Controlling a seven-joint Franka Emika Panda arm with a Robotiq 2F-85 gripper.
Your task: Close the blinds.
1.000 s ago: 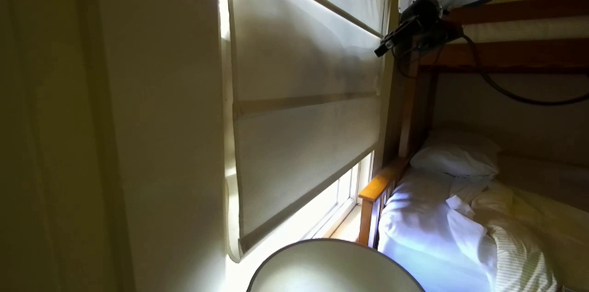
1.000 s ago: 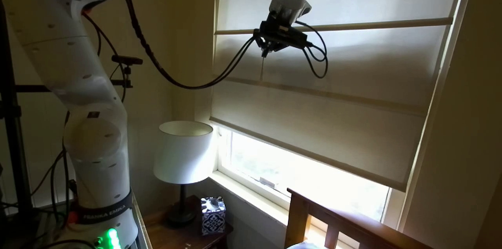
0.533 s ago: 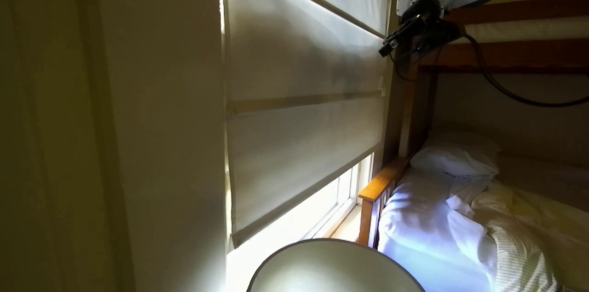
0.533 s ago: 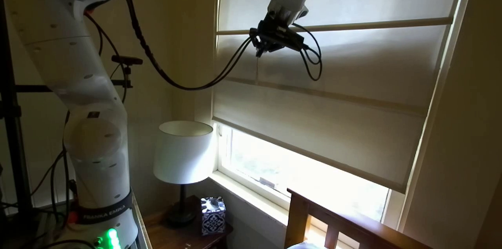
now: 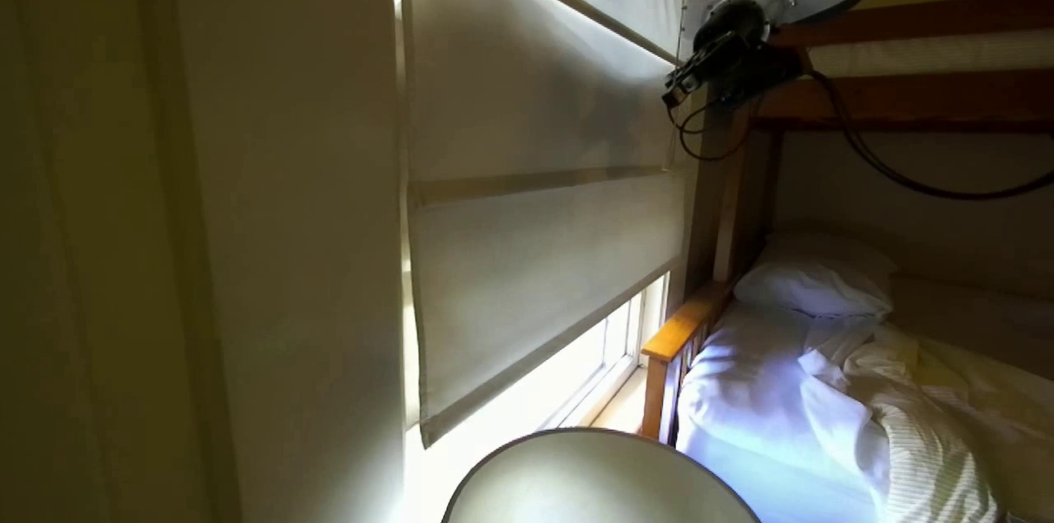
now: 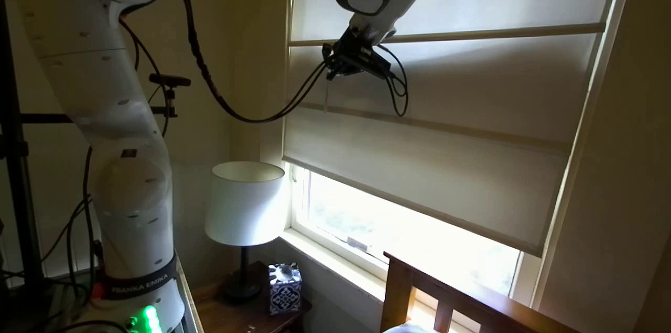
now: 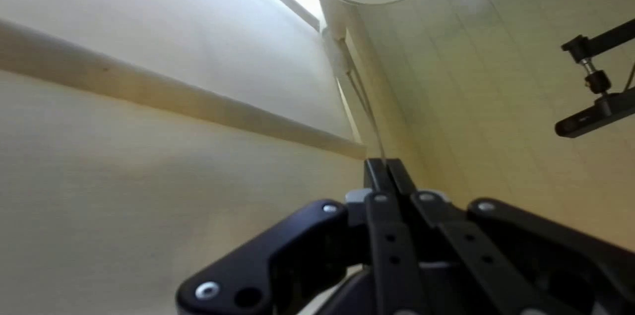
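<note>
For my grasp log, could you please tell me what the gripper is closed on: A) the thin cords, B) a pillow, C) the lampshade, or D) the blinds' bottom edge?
A: in the wrist view, the thin cords run between the closed tips of the gripper.

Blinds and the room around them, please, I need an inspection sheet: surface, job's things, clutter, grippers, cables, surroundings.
Surface: brown bedside table, partly in view.
Job's things: blinds lowered part way, bright window showing below their bottom edge; thin cords with pale pulls at the ends.
Clutter: lamp and patterned box standing on the table.
Grippers: one gripper, closed, the cords running in between its tips.
Cables: black cables sag on one side of the gripper and loop on the other.
Surroundings: wooden bunk bed, pillow, rumpled bedding, mounted camera.
</note>
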